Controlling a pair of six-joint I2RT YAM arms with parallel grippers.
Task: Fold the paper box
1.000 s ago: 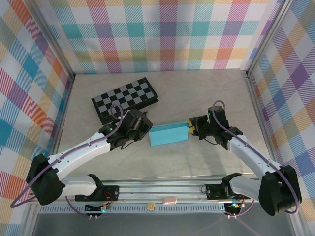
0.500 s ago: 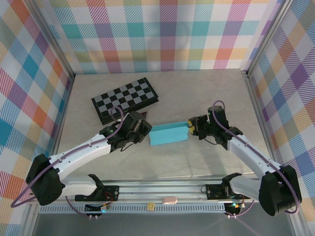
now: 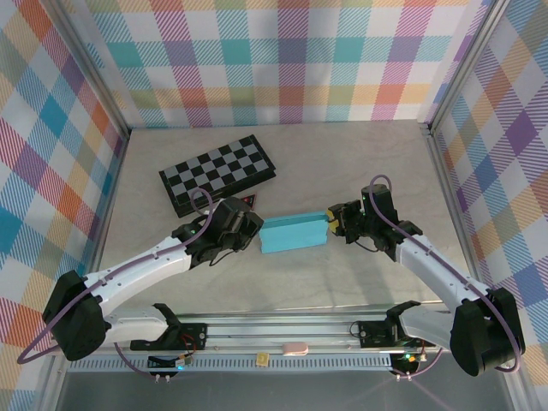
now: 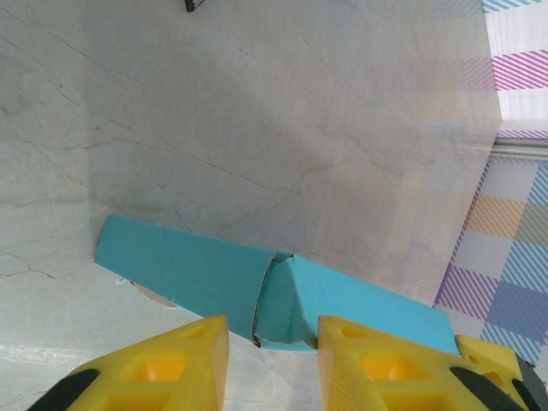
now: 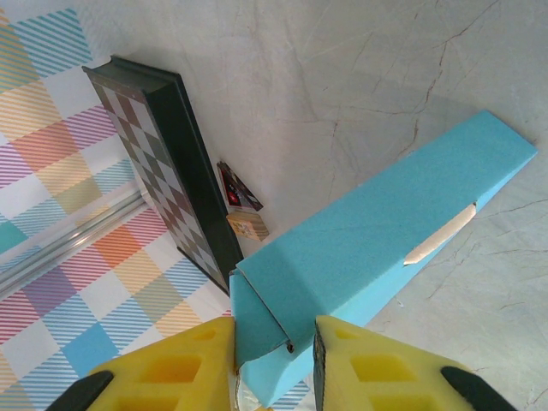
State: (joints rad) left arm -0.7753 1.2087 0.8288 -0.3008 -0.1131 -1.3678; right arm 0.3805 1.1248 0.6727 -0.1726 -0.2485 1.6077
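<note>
Plaid walls (image 3: 282, 68) frame a marbled desk (image 3: 360, 163) where the paper box (image 3: 293, 233) is held above mid-desk, already a slim sleeve, its left end flap seemingly untucked. The right gripper (image 3: 332, 224) pinches one end; the left gripper (image 3: 248, 229), part open, brackets the other.

Running this remotely, I read it as a robot lab test cell: plaid backdrop panels (image 3: 291, 64) on alu frame posts (image 3: 452, 86), marble-look tabletop (image 3: 342, 171), arm bases (image 3: 77, 318) by a slotted rail (image 3: 282, 330).
</note>
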